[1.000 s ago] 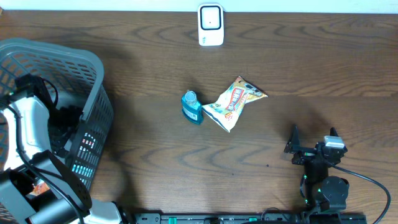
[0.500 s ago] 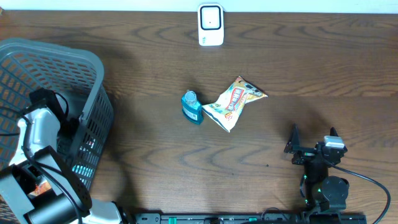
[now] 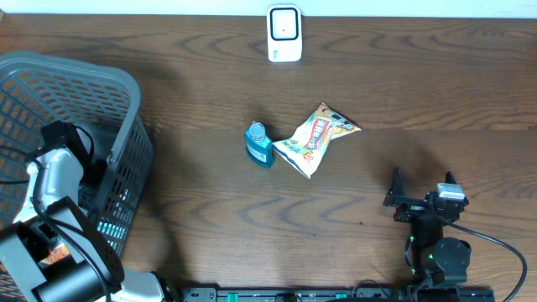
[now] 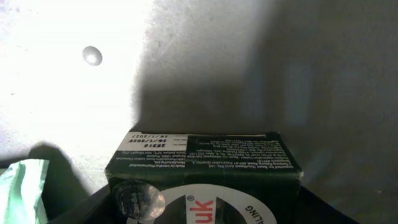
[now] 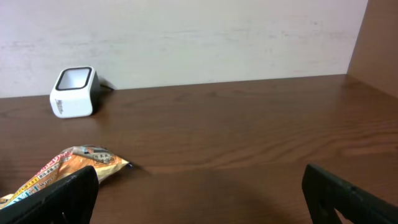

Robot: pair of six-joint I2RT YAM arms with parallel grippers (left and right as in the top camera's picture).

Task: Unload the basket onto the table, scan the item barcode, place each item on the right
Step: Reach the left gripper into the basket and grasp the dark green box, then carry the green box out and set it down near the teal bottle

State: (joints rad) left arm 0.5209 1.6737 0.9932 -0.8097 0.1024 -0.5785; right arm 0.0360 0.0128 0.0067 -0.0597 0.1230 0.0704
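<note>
Inside the grey basket (image 3: 126, 92), my left gripper (image 4: 202, 208) reaches down over a dark green box (image 4: 205, 163) with white small print. In the left wrist view the box fills the gap between the jaws, and both dark fingers are closing on its sides. The overhead view shows only the left arm (image 3: 57, 172) in the basket. The white scanner (image 3: 284, 33) stands at the far table edge (image 5: 73, 92). My right gripper (image 3: 422, 186) rests near the front right, open and empty (image 5: 202, 199).
An orange snack bag (image 3: 316, 137) and a blue bottle (image 3: 259, 144) lie mid-table. The snack bag (image 5: 68, 169) is ahead-left of the right gripper. A pale green packet (image 4: 22, 190) lies beside the box in the basket.
The left arm has shifted a little lower and to the right inside the basket over the last second. The right arm and the table items have not moved.
</note>
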